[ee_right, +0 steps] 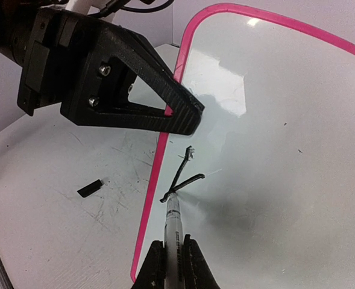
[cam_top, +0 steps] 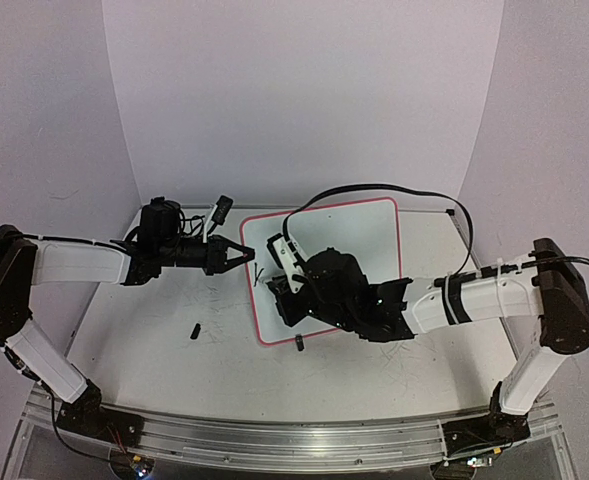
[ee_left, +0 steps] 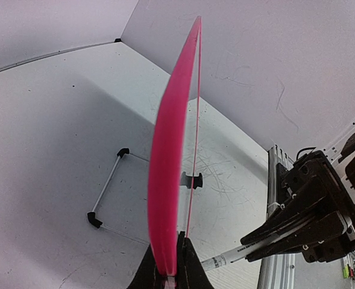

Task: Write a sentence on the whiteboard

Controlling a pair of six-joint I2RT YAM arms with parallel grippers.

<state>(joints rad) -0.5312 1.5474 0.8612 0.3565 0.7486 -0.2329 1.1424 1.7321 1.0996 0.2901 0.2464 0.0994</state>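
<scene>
The whiteboard (cam_top: 349, 235), white with a pink border, is held tilted above the table and reads as a thin pink edge (ee_left: 171, 150) in the left wrist view. My left gripper (cam_top: 246, 254) (ee_left: 169, 268) is shut on its left rim. My right gripper (cam_top: 279, 290) (ee_right: 174, 262) is shut on a white marker (ee_right: 172, 226) (ee_left: 225, 260). The marker's tip touches the whiteboard (ee_right: 273, 150) near that rim. Of the sentence, two crossing black strokes (ee_right: 186, 171) (cam_top: 259, 275) show at the tip. The left gripper's finger (ee_right: 135, 90) hangs just above them.
A small black cap (cam_top: 195, 329) (ee_right: 90, 188) lies on the scratched table left of the board. A black clip foot (cam_top: 299, 346) sits at the board's near edge. A wire stand (ee_left: 108, 192) shows beneath the board. A black cable (cam_top: 374, 188) arches over the far side.
</scene>
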